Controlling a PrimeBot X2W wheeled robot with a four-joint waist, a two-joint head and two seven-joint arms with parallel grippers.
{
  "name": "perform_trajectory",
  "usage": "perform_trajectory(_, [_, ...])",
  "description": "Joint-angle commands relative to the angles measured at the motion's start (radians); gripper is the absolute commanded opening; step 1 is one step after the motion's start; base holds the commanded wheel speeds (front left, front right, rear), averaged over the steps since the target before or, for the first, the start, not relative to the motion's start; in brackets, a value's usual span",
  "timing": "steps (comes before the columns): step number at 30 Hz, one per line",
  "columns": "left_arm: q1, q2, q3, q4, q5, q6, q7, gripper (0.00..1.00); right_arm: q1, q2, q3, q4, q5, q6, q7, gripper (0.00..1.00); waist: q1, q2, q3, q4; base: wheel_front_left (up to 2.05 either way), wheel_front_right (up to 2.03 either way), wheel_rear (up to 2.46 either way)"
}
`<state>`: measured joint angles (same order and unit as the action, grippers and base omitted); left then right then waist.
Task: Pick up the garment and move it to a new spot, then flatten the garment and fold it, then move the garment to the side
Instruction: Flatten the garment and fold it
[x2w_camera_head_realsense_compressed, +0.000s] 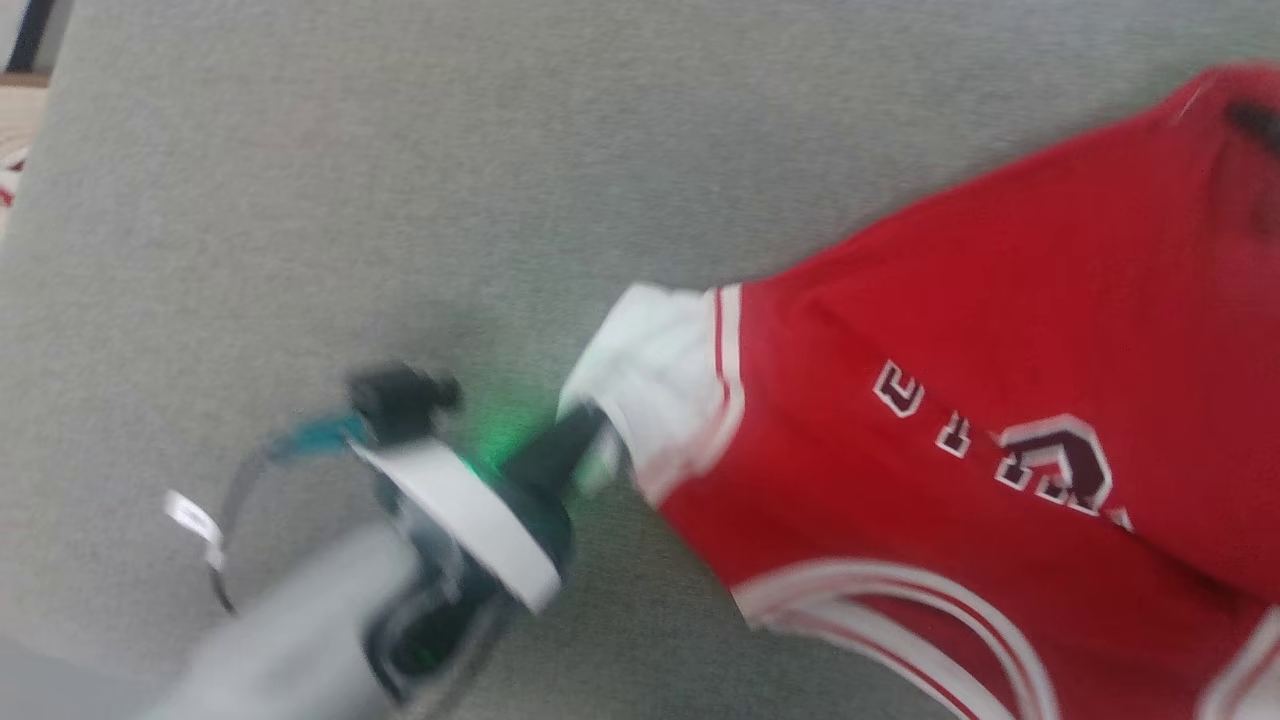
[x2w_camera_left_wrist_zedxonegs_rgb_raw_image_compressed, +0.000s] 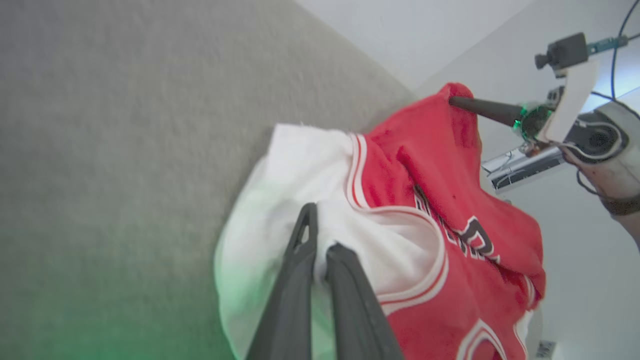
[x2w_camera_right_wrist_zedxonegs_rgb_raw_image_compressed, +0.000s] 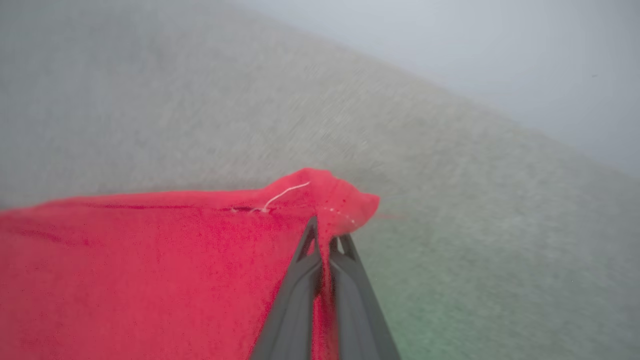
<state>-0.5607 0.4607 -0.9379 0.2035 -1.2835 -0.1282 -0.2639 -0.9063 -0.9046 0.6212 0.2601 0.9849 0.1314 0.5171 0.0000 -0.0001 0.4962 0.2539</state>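
The garment (x2w_camera_head_realsense_compressed: 960, 330), a red jersey with white sleeves and striped trim, hangs stretched between my two grippers above a grey cloth surface (x2w_camera_head_realsense_compressed: 400, 180). My left gripper (x2w_camera_head_realsense_compressed: 588, 432) is shut on the white sleeve; in the left wrist view its two dark fingers (x2w_camera_left_wrist_zedxonegs_rgb_raw_image_compressed: 299, 280) pinch the white cloth of the garment (x2w_camera_left_wrist_zedxonegs_rgb_raw_image_compressed: 440, 165). My right gripper (x2w_camera_right_wrist_zedxonegs_rgb_raw_image_compressed: 327, 231) is shut on a red corner of the garment (x2w_camera_right_wrist_zedxonegs_rgb_raw_image_compressed: 150, 260) with a loose white thread. In the left wrist view, the right gripper (x2w_camera_left_wrist_zedxonegs_rgb_raw_image_compressed: 454, 101) holds the top of the red fabric. The head view is blurred.
The grey cloth surface (x2w_camera_left_wrist_zedxonegs_rgb_raw_image_compressed: 125, 125) spreads under and behind the garment, with open room to the left. Its edge runs along a pale wall (x2w_camera_left_wrist_zedxonegs_rgb_raw_image_compressed: 425, 30). A strip of floor (x2w_camera_head_realsense_compressed: 20, 110) shows past the surface's upper left corner.
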Motion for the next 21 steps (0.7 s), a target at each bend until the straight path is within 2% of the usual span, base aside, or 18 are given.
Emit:
perform_trajectory(1, [-0.045,0.017,0.033,0.007,0.007,-0.002,0.0,0.0,-0.017,0.015,-0.025,0.025,0.006,-0.001,-0.036,0.0,0.0,0.0001,-0.016,-0.023,0.0,0.0,0.0])
perform_trajectory(5, [-0.136,0.044,0.093,0.032,-0.002,-0.002,0.003,0.0,-0.057,0.06,-0.125,0.13,0.017,-0.001,-0.151,0.0,0.0,0.0001,-0.022,-0.062,0.0,0.0,0.0])
perform_trajectory(11, [-0.415,0.054,0.18,0.116,-0.095,-0.002,0.093,0.0,-0.207,0.161,-0.267,0.294,0.017,-0.001,-0.293,0.0,0.0,0.0001,0.013,-0.132,0.0,0.0,0.0])
perform_trajectory(16, [-0.726,0.028,0.283,0.315,-0.13,0.004,0.134,0.0,-0.395,0.234,-0.324,0.4,-0.024,-0.002,-0.38,0.0,0.0,0.0001,0.051,-0.182,0.0,0.0,0.0])
perform_trajectory(21, [-1.016,0.0,0.36,0.483,-0.103,0.016,0.086,0.0,-0.569,0.283,-0.363,0.503,-0.068,-0.003,-0.493,0.0,0.0,0.0001,0.065,-0.224,0.0,0.0,0.0])
